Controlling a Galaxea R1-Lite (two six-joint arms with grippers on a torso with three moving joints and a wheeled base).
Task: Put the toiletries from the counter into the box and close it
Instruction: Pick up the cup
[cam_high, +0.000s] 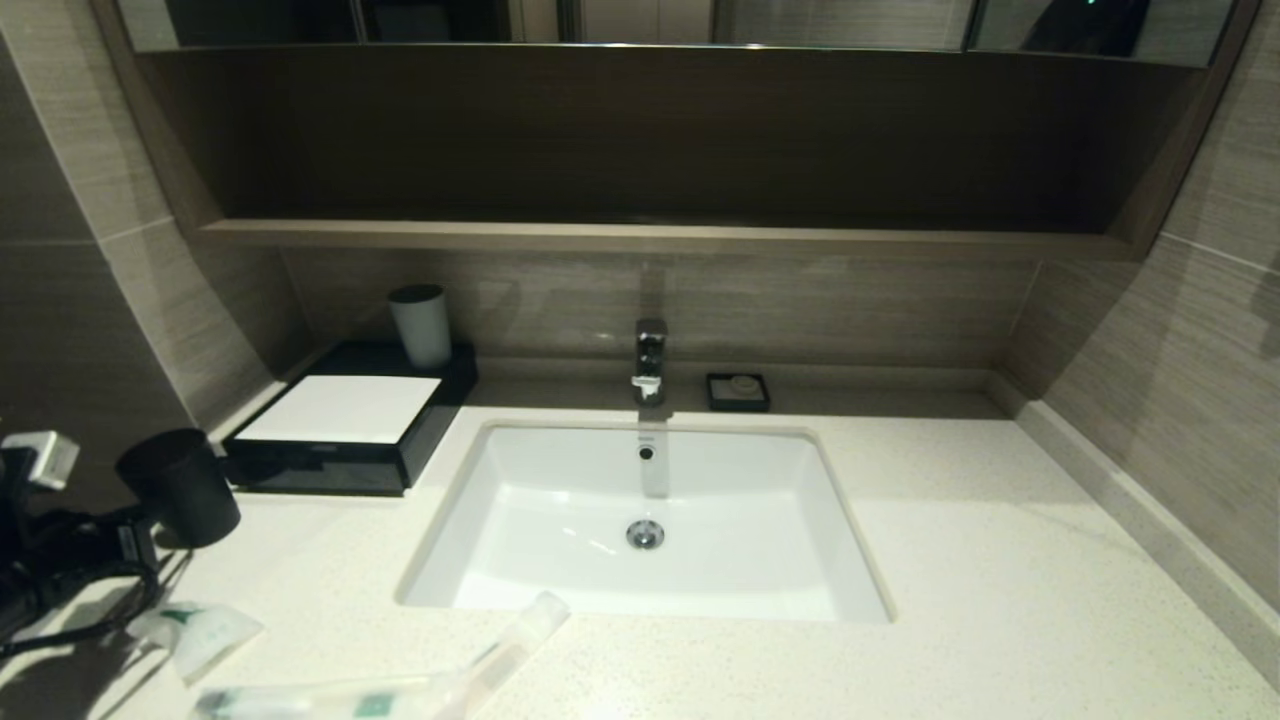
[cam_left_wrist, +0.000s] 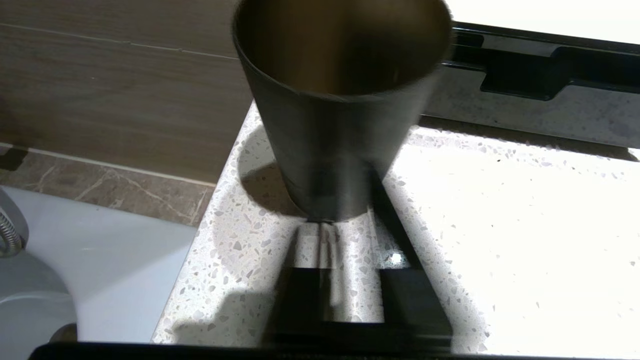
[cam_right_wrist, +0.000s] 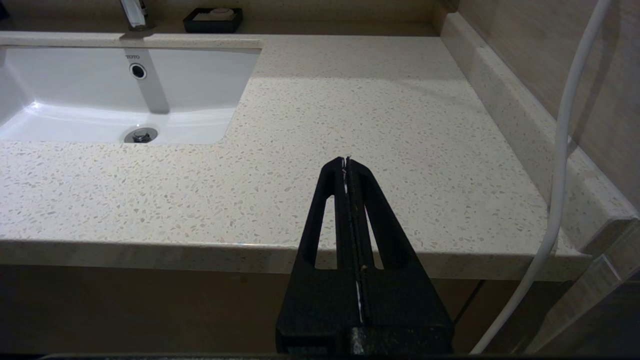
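The toiletries lie at the counter's front left: a short pouch and two long slim packets, all in clear wrap with green marks. The black box with a white top stands at the back left, its drawer front closed. My left gripper is low over the counter's left end. It is shut and blurred, with its tips just short of the base of a dark brown tumbler and nothing between them. My right gripper hangs shut and empty over the counter's front right edge.
The dark tumbler stands between the box and the pouch. A light grey cup stands at the back of the box. The white sink, faucet and small black soap dish take the middle. Tiled walls close both sides.
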